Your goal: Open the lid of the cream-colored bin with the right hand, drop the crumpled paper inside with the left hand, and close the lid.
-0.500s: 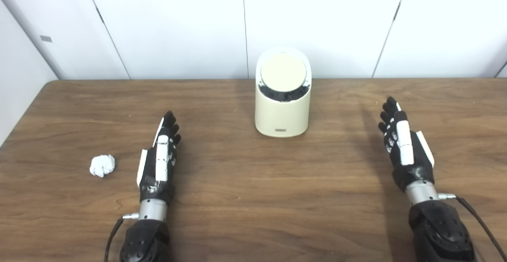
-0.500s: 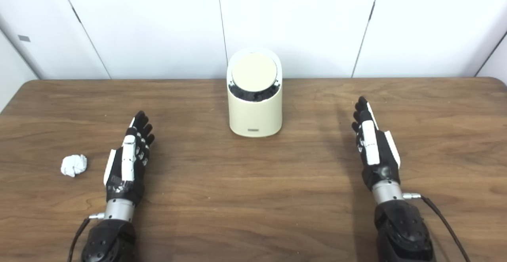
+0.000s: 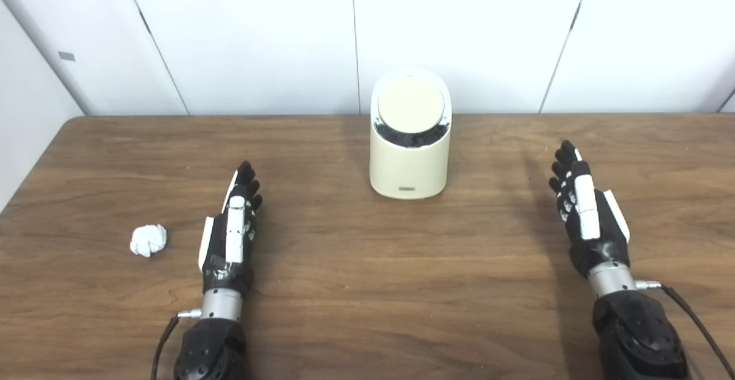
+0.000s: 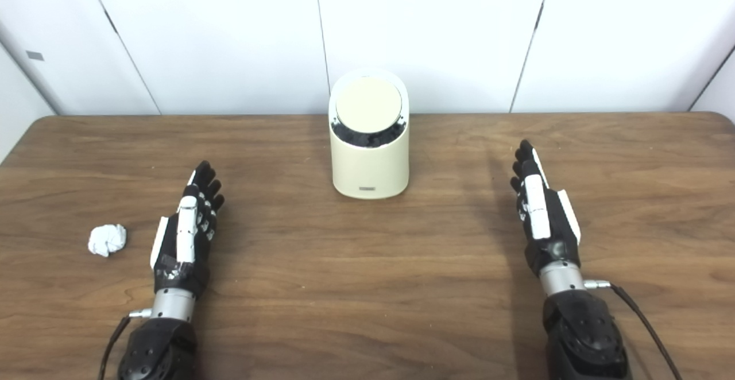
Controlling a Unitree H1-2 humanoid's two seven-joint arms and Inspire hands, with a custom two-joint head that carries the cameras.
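Left hand: the left hand [image 3: 228, 236] is at about 7 o'clock over the table, fingers stretched forward and slightly apart, holding nothing; it hangs well above the wood.
Right hand: the right hand [image 3: 585, 210] sits at about 4 o'clock, fingers likewise straight and a little spread, empty, well apart from the bin.
Bin: the cream-colored bin [image 3: 409, 165] stands upright at 12 o'clock, near the far edge of the table and roughly midway between the two hands.
Lid: the round lid [image 3: 410, 103] sits on the slanted top of the bin, tilted toward the camera; a dark band shows just under its lower edge, and whether the lid is fully seated cannot be told.
Paper: the crumpled paper [image 3: 149, 240] lies on the wood at 8 o'clock, just to the left of the left hand, near it but not touching.
Table: the wooden table [image 3: 356, 288] carries the bin and the paper; white wall panels [image 3: 459, 30] stand behind it.
Change: compared with half a second ago, both hands, the bin and the paper are in the same places and the hands have the same spread.
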